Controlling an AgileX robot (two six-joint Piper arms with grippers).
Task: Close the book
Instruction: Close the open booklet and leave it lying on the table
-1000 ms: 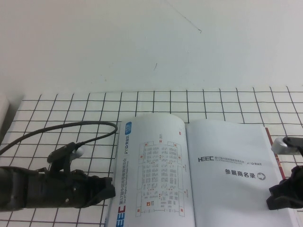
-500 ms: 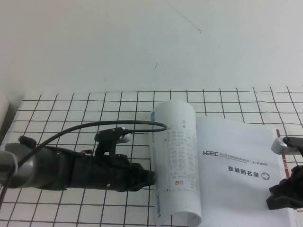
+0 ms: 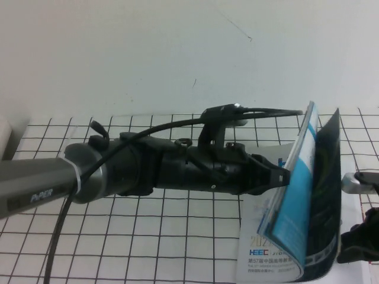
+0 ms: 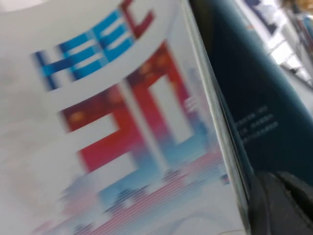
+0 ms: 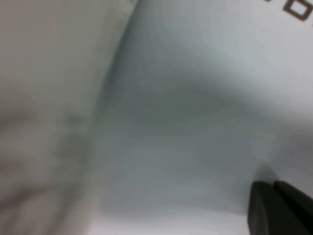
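Book [image 3: 294, 198] half-folded on right side of grid mat [image 3: 148, 236], cover reading "HEEC", left gripper [image 3: 282, 176] against it. Right gripper [image 3: 358, 245] at book's right edge. Cannot tell either pincer's state; left arm [image 3: 35, 190] marked "PiPER".

Lab test bench: grid-marked tabletop [image 3: 148, 236] beneath bare white wall [image 3: 118, 59].

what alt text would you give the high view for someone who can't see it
The left gripper, reaching in from the left, presses against the book, whose lifted cover and pages stand nearly upright over its right half. The book lies on a gridded mat, with the right gripper at the near right beside it.
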